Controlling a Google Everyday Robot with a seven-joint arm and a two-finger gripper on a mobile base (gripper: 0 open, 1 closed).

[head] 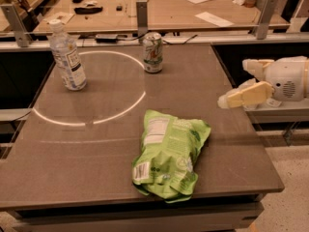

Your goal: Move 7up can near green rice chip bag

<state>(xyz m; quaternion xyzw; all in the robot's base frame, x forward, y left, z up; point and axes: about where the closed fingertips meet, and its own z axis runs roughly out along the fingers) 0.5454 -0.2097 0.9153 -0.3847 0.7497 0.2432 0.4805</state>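
Note:
The 7up can (152, 52) stands upright at the far middle of the grey table (231, 144). The green rice chip bag (170, 153) lies flat near the table's front edge, label side up, well apart from the can. My gripper (235, 83) hovers at the table's right edge, to the right of both and level with the gap between them. Its pale fingers (246, 95) point left, spread apart and empty.
A clear plastic water bottle (67, 57) stands at the far left of the table. A bright ring of light lies on the tabletop between bottle and can. Behind the table is a wooden bench (183, 11) with papers, small items and metal posts.

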